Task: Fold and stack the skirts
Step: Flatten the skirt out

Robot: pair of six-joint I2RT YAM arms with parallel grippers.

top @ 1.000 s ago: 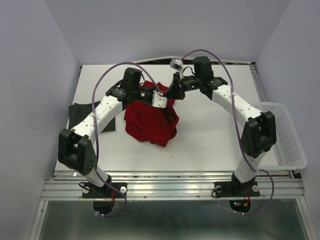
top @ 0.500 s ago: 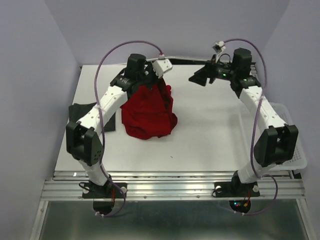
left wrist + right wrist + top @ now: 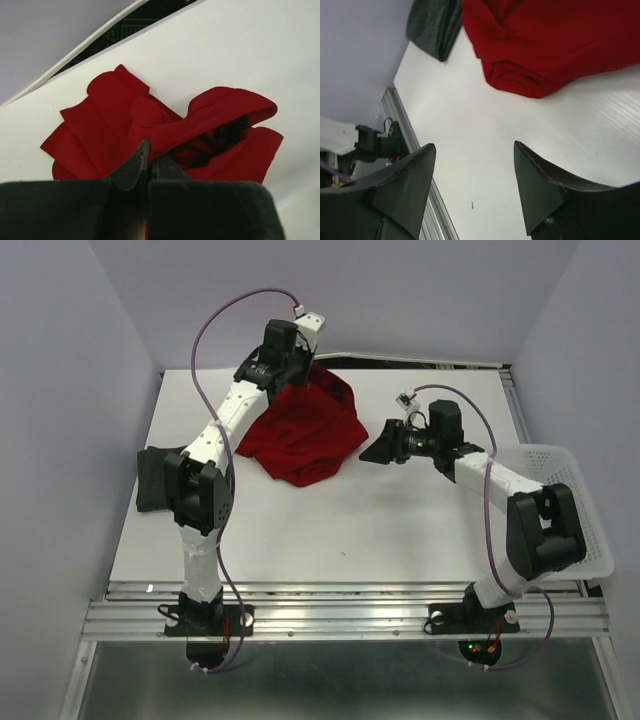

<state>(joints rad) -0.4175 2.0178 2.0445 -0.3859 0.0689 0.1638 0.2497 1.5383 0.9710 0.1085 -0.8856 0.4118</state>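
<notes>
Here, left gripper (image 3: 149, 153) pinching red skirt (image 3: 300, 435), right gripper (image 3: 371, 451) spread just beside it.

The red skirt (image 3: 300, 435), bright and pleated, was seen unfolded and crumpled in a loose heap at the far-centre of the table (image 3: 400, 530). Its far edge was pinched and held up by the left hand (image 3: 149, 150), w/ the rest draped down onto the table. The grey skirt (image 3: 432, 25), dark charcoal, was laid flat at the table's left edge, apart from the red one.
</notes>
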